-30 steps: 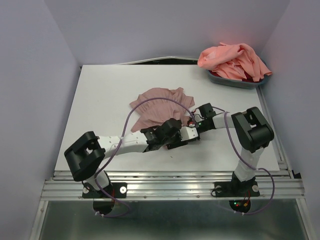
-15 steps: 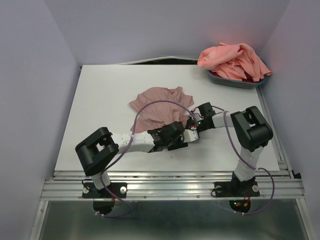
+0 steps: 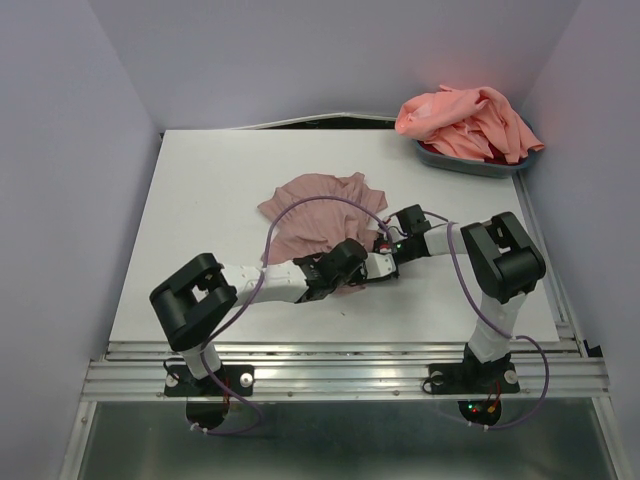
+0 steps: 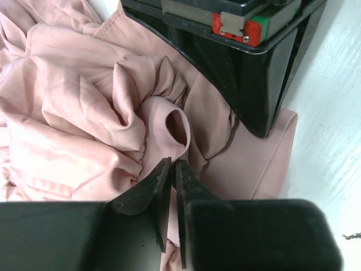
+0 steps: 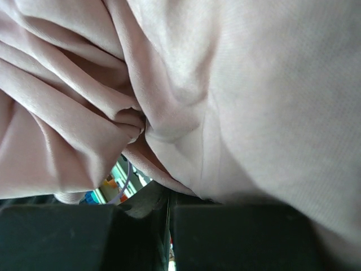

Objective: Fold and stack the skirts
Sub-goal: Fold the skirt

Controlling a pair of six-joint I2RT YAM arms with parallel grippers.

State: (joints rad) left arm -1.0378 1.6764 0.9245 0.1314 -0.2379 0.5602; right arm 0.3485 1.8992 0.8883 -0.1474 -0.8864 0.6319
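Observation:
The mauve-pink skirt [image 3: 312, 212] lies crumpled in the middle of the table. Both grippers meet at its near right edge. My left gripper [image 3: 352, 278] has its jaws closed on a raised fold of the pink fabric [image 4: 169, 121], with cloth showing in the narrow gap at the left gripper [image 4: 173, 162]. My right gripper [image 3: 378, 268] is shut, and the skirt's hem [image 5: 186, 130] drapes over it and runs into its tips at the right gripper [image 5: 169, 197]. The salmon-coral skirt [image 3: 465, 120] is heaped at the back right corner.
A grey bin [image 3: 480, 165] at the back right holds the salmon heap. The right gripper's black body [image 4: 237, 62] stands close in front of my left fingers. Purple cables [image 3: 300, 215] arc over the skirt. White table [image 3: 210, 200] lies to the left.
My left jaws have closed from wide open onto a fold at the skirt's near edge. The left arm's elbow swung right earlier. The right arm has stayed put.

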